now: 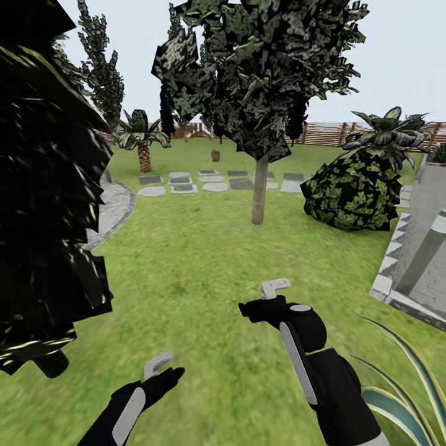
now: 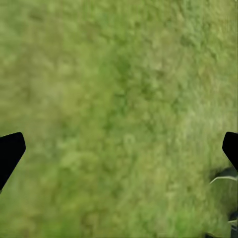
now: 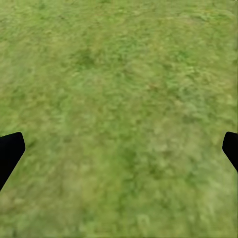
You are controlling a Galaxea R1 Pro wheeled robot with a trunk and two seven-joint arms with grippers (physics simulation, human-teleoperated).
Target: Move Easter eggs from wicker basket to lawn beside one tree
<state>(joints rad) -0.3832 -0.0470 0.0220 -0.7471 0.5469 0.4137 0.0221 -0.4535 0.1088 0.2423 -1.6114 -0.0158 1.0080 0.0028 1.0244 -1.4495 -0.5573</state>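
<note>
Grass fills most of what I can see: the lawn (image 1: 198, 266) runs from my arms out to a brown slat fence (image 1: 347, 132) at the far side of the garden. Far off, just beyond a patch of grey stepping stones (image 1: 214, 183), I make out a small brown shape (image 1: 215, 155) that may be the wicker basket, but it is too tiny to be sure, and I cannot see any eggs in or near it. A tree (image 1: 260, 192) with a pale trunk stands mid-lawn, its dark foliage covering the upper trunk. A round bush (image 1: 350, 195) sits to its right. Black foliage (image 1: 43, 186) close to my head camera blocks the whole left edge.

My left gripper (image 1: 160, 365) and right gripper (image 1: 274, 289) hang low over the grass, both empty. In each wrist view the fingers (image 2: 10, 151) (image 3: 10, 148) are cut off to dark tips at opposite edges, spread wide apart with bare lawn between them.
</note>
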